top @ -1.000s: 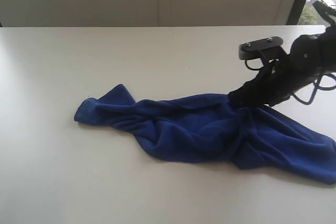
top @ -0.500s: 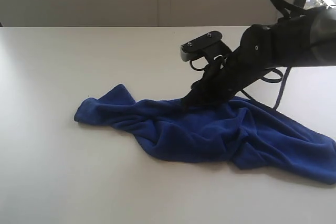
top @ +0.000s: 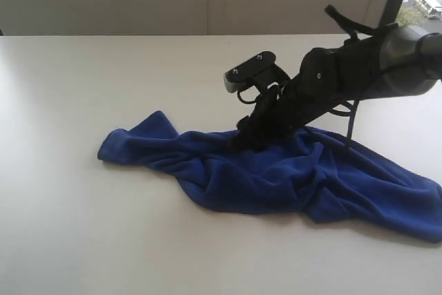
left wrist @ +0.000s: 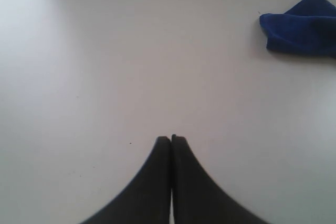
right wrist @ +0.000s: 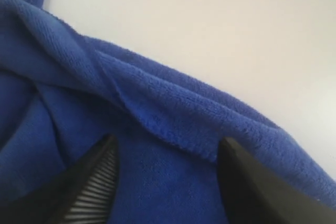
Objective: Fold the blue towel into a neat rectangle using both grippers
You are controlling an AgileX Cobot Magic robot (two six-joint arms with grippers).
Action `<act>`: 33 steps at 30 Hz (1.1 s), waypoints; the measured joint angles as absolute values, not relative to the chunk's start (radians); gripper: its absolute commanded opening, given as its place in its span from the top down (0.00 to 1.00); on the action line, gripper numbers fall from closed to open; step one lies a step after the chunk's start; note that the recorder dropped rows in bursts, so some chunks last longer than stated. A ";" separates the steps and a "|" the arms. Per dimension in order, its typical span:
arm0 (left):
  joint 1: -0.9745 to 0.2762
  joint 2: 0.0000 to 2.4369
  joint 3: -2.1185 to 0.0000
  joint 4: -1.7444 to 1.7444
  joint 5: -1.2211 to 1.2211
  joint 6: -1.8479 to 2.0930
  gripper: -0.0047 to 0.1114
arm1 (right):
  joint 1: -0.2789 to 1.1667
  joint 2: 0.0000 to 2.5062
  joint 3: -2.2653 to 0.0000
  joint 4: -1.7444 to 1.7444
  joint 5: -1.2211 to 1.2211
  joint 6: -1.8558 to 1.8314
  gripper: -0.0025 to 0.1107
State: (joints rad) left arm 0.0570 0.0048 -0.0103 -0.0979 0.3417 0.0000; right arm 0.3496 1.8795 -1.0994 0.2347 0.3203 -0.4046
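1. The pale tabletop [top: 76, 240] carries the cloth and has bare surface on every side of it. That leaves room to draw the fabric out flat before any fold.
2. The blue towel [top: 276, 177] lies crumpled in a long, twisted band across the tabletop. In the exterior view it runs from a pointed corner [top: 110, 146] on the left to a wider end at the right edge. Judged from this, no rectangle has begun, so the step in hand is getting a good hold for spreading it out.
3. The right hand [top: 248, 139] sits low at the towel's far edge, near the middle of the band. Its jaws stand wide apart and hold nothing.
4. The left hand [left wrist: 171, 139] hovers over bare tabletop, clenched on nothing and well apart from the towel's corner. It will probably need to release its jaws before it comes in, and that free corner looks the easiest thing to take.
5. In the right wrist view a plush ridge [right wrist: 173, 111] of folded cloth runs just ahead of the two fingers [right wrist: 102, 169]. A good grasp would take this ridge alone, pinching the edge rather than a bunch of layers. It would also close fully before lifting, because the soft pile may slip.
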 measured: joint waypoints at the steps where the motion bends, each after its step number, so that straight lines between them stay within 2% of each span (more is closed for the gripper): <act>1: 0.057 0.005 -0.010 -0.098 0.342 0.000 0.96 | 0.350 1.879 -1.119 0.242 0.343 -0.383 0.60; 4: 0.057 0.005 -0.010 -0.098 0.342 0.000 0.96 | 0.350 1.879 -1.194 0.253 0.415 -0.325 0.76; 7: 0.057 0.005 -0.010 -0.098 0.342 0.000 0.96 | 0.350 1.879 -1.247 0.258 0.455 -0.314 0.81; 9: 0.057 0.005 -0.010 -0.098 0.342 0.000 0.96 | 0.350 1.879 -1.261 0.272 0.466 -0.320 0.79; 11: 0.057 0.005 -0.010 -0.098 0.342 0.000 0.96 | 0.352 1.879 -1.276 0.300 0.483 -0.375 0.72; 13: 0.057 0.005 -0.010 -0.098 0.342 0.000 0.96 | 0.362 1.879 -1.305 0.392 0.515 -0.496 0.51; 16: 0.057 0.005 -0.010 -0.098 0.342 0.000 0.96 | 0.385 1.915 -1.382 0.520 0.559 -0.639 0.49; 25: 0.057 0.005 -0.010 -0.098 0.342 0.000 0.96 | 0.458 2.125 -1.546 0.543 0.663 -0.759 0.50; 28: 0.057 0.005 -0.010 -0.098 0.342 0.000 0.96 | 0.462 2.151 -1.556 0.543 0.668 -0.769 0.58; 31: 0.057 0.005 -0.010 -0.098 0.342 0.000 0.96 | 0.462 2.169 -1.558 0.541 0.635 -0.771 0.84; 32: 0.057 0.005 -0.010 -0.098 0.342 0.000 0.96 | 0.462 2.172 -1.558 0.540 0.618 -0.773 0.97; 33: 0.057 0.005 -0.010 -0.098 0.342 0.000 0.96 | 0.462 2.172 -1.558 0.540 0.599 -0.773 0.97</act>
